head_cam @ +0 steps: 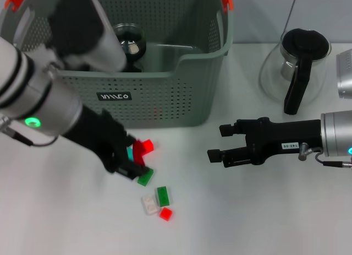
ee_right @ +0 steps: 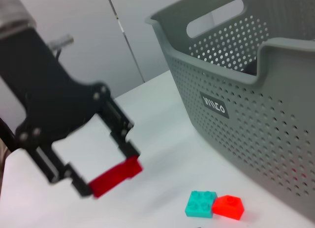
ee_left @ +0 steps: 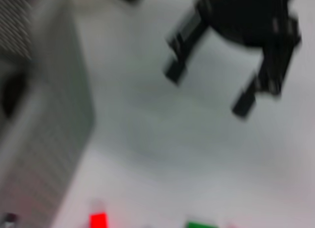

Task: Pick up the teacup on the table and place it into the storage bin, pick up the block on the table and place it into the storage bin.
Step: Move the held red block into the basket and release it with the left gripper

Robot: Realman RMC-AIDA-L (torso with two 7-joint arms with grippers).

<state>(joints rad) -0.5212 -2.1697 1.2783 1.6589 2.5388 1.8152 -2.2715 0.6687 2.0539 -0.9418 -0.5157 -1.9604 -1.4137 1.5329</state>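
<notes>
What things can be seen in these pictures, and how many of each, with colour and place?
storage bin: one, grey-green, at the far side of the table
glass vessel: one, dark, inside the storage bin
glass pitcher: one, clear with black handle, to the right of the bin
metal object: one, grey, cut off by the right edge
red block: one, held above the table
loose red blocks: two, on the table before the bin
teal block: one, touching a loose red one
green blocks: two, on the table
white block: one, against a green one
table: one, white
left gripper: shut on the red block
right gripper: open, empty, over the table
</notes>
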